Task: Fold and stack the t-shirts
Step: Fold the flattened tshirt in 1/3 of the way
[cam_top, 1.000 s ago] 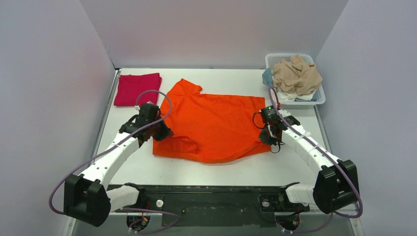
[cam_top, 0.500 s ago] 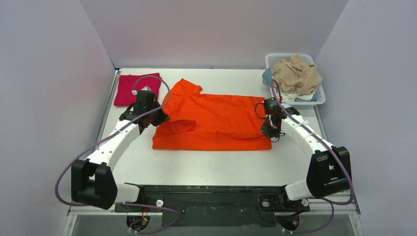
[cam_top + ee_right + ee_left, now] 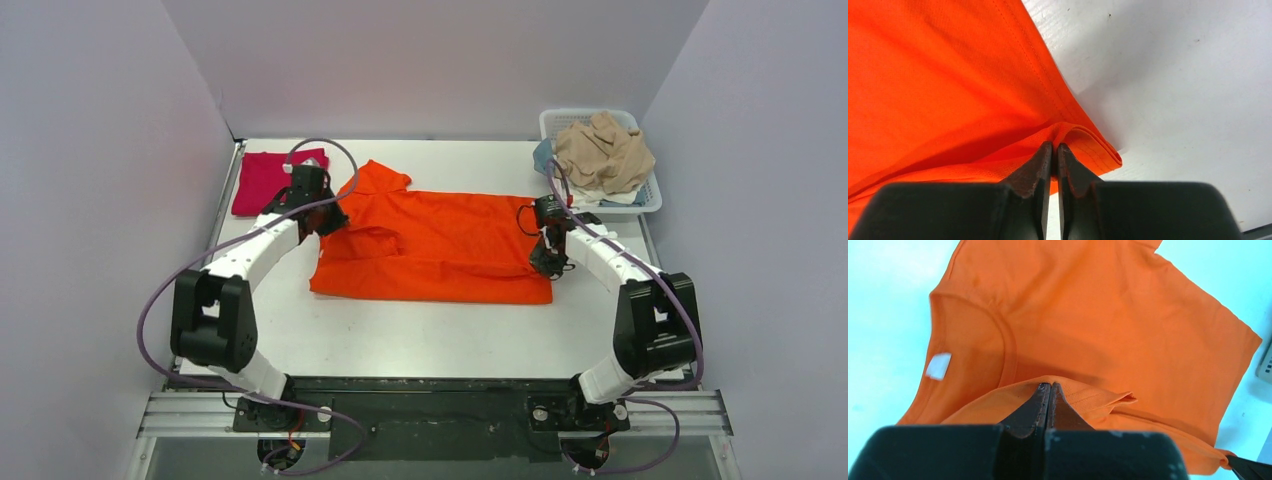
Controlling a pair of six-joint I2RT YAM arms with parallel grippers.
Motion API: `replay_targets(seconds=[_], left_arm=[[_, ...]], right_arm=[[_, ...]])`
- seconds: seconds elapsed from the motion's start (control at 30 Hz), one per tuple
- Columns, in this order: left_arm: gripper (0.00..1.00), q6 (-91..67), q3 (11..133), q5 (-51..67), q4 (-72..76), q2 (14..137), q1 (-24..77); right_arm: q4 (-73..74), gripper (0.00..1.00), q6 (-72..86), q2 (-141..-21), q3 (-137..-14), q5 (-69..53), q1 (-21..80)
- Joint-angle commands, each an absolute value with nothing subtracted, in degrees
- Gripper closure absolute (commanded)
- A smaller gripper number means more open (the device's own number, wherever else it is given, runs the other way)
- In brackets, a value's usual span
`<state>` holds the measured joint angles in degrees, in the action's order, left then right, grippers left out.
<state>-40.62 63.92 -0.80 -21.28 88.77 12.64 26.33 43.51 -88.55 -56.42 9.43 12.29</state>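
A folded crimson t-shirt [image 3: 262, 180] lies at the far-left corner of the bench [image 3: 420, 335]. A white plastic lattice basket [image 3: 620, 209] at the far-right corner holds crumpled beige clothing [image 3: 603, 150]. Mid-bench, the bright orange cotton t-shirt [image 3: 440, 255] is pinched by the closed left claw [image 3: 1048, 389] and right claw [image 3: 1054, 148], and its lifted hem is now carried farther back.

One orange t-shirt [image 3: 440, 250], one folded magenta t-shirt [image 3: 262, 180], one white plastic basket [image 3: 560, 118], at least three garments in it, one tan garment [image 3: 603, 150], one blue garment [image 3: 543, 157], one white garment [image 3: 615, 196], two grippers, the left gripper [image 3: 1049, 390], the right gripper [image 3: 1054, 147].
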Motion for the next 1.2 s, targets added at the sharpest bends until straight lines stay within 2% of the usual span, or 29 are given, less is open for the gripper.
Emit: replay_targets(seconds=[0.0,0.03,0.07,0.1,0.13,0.17,0.2,0.3,0.33,0.4,0.53,0.73,0.97,1.17], left_arm=[[0.99,-36.05,72.73,-0.6,-19.82,95.15,12.26],[0.91,-35.38,74.38,-1.09,-21.95,97.81,12.28],[0.73,-34.6,77.64,-3.04,-26.08,98.92,12.3],[0.62,-33.98,78.76,-4.2,-27.72,100.29,12.28],[0.38,-33.69,80.49,-6.61,-29.91,100.6,12.25],[0.22,-33.03,81.2,-7.74,-30.64,100.56,12.18],[0.19,-32.51,82.26,-9.27,-31.3,100.29,12.15],[0.16,-31.95,84.21,-10.66,-32.47,97.8,12.35],[0.16,-32.06,83.89,-10.52,-32.6,97.02,12.41],[0.15,-32.66,81.41,-9.71,-31.92,93.93,13.0],[0.14,-35.24,71.01,-5.02,-27.34,87.33,14.84],[0.12,-37.68,56.54,-0.07,-18.99,84.19,15.22],[0.1,-38.75,49.67,0.0,-16.22,89.52,13.48],[0.09,-40.59,43.38,0.89,-17.53,89.5,13.25]], right_arm=[[26.0,0.87,45.21,-89.47,-58.54,12.78,11.66],[25.92,0.79,45.78,-89.52,-58.6,12.9,11.64],[25.93,0.65,46.09,-89.48,-58.68,13.42,11.62],[26.02,0.61,46.64,-89.39,-58.74,14.41,11.61],[26.19,0.54,46.87,-88.75,-58.85,15.16,11.6],[26.59,0.52,47.12,-87.84,-59.04,16.89,11.65],[26.96,0.47,47.16,-87.12,-59.48,17.85,11.67],[28.69,0.37,46.83,-82.63,-59.94,22.01,12.24],[28.8,0.23,46.66,-81.7,-59.5,22.48,12.54],[29.38,0.12,46.57,-79.05,-58.35,23.89,13.89],[26.24,0.1,43.85,-75.51,-55.8,24.56,20.2],[12.79,0.13,42.04,-82.01,-52.81,3.43,22.74],[9.92,0.14,42.25,-95.73,-53.78,3.88,22.28],[8.79,0.14,43.9,-94.37,-46.23,3.54,22.31]])
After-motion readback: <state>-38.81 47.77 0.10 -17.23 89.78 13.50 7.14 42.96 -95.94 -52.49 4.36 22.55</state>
